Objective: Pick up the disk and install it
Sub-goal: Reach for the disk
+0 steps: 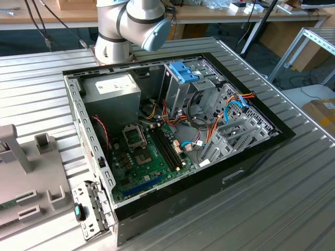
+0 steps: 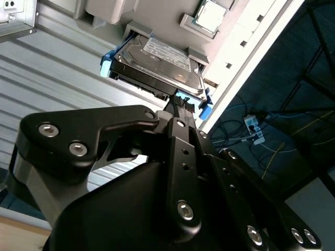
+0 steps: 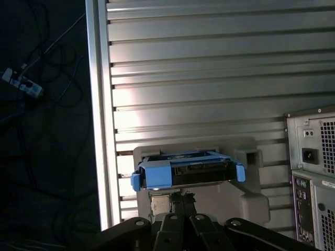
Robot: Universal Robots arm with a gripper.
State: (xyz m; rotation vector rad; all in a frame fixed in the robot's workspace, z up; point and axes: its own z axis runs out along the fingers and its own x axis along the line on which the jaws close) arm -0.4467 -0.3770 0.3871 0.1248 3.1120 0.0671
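Disk [image 2: 157, 60] sits in grey holder [image 3: 254, 197] on ribbed table [image 3: 209, 78], just ahead of gripper [image 2: 181, 103]. Claw is clenched, empty. Computer case [image 3: 314, 172] stands near holder.

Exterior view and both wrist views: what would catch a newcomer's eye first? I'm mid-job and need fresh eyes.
The open computer case dominates the exterior view, lying flat mid-table with its green motherboard and a blue latch exposed. In both wrist views the disk, edged in light blue, rests in a grey holder on the ribbed table, with the gripper close to its near edge.
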